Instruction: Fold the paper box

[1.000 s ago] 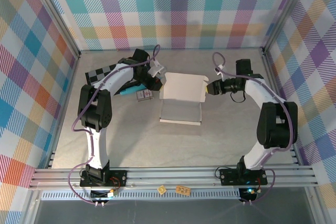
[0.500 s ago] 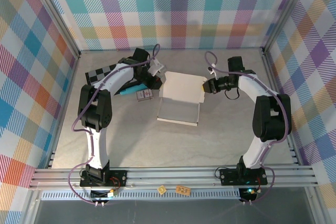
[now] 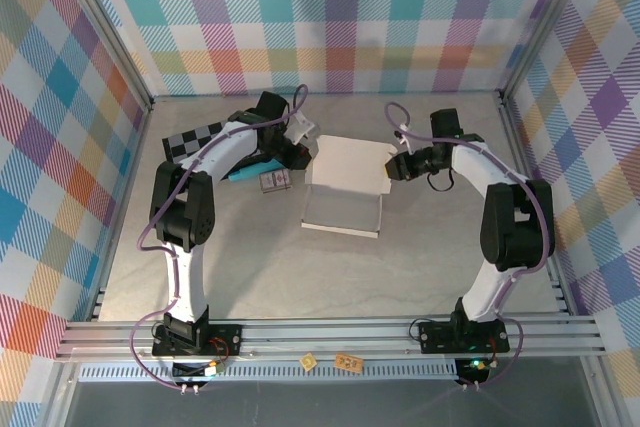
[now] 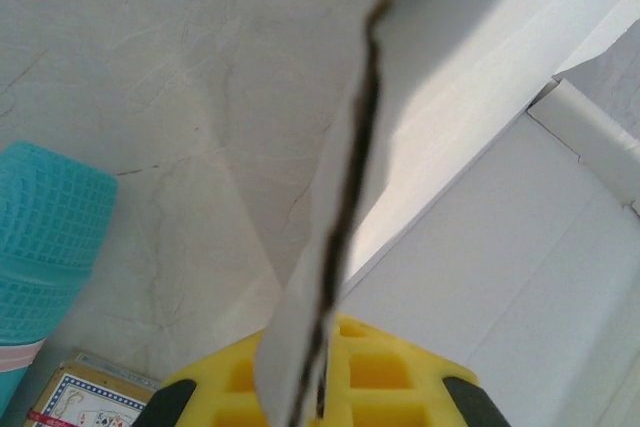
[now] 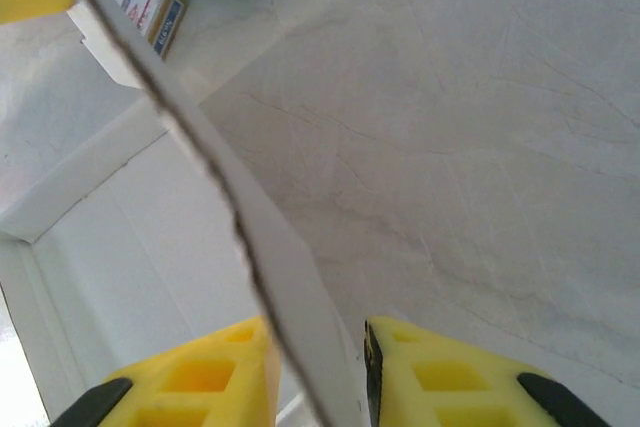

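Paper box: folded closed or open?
Open, partly folded. On the paper box, one raised side flap sits pinched in the left gripper and another between the right gripper's still-open fingers; inside exposed.

The paper box [image 3: 343, 197] lies at the middle of the table [image 3: 300, 277], with the left tool [image 3: 304, 153] clamping its left flap and the right tool [image 3: 393, 167] still part open around its right. A card pack [image 3: 273, 182] and a container [image 3: 250, 169] sit left of it (just beside), and the checkerboard [image 3: 190, 140] lies farther left, behind.

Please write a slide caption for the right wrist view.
Right gripper part open around a raised flap of the paper box.
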You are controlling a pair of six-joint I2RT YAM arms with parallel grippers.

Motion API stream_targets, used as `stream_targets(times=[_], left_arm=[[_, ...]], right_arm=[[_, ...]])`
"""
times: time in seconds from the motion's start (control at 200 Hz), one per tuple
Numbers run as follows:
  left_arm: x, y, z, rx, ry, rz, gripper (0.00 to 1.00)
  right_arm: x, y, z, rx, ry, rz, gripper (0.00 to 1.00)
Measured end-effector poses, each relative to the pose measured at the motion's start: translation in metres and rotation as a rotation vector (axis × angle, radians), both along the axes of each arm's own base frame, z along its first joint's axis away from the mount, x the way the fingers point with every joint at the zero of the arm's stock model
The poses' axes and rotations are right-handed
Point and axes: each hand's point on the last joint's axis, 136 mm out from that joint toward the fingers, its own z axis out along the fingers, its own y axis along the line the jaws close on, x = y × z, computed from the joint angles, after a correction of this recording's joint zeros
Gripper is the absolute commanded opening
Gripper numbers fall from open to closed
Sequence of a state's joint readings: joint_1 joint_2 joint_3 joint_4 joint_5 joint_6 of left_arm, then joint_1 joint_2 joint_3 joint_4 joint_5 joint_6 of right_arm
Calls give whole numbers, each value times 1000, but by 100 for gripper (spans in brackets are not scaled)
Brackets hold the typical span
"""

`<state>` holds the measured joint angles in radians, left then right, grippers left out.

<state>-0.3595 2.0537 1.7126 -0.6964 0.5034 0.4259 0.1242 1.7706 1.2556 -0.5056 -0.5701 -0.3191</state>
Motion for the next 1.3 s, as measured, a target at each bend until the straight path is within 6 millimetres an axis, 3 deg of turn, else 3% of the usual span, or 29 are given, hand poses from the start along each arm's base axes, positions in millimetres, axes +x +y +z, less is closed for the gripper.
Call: stream_targets(times=[0.45, 0.645, 0.725, 0.865, 1.3], left_arm=[[0, -2, 2, -3, 2, 4, 0], [2, -1, 1, 7, 1, 20, 0], [6, 0, 1, 12, -5, 46, 0], [11, -2, 2, 16, -13, 86, 0], [14, -10, 3, 24, -39, 95, 0]], right_arm=[[-1, -1, -5, -24, 10, -18, 23], [1, 7, -11, -38, 15, -11, 8], [0, 10, -12, -49, 16, -11, 9], [0, 12, -13, -62, 20, -23, 20], [3, 3, -7, -117, -12, -56, 23]])
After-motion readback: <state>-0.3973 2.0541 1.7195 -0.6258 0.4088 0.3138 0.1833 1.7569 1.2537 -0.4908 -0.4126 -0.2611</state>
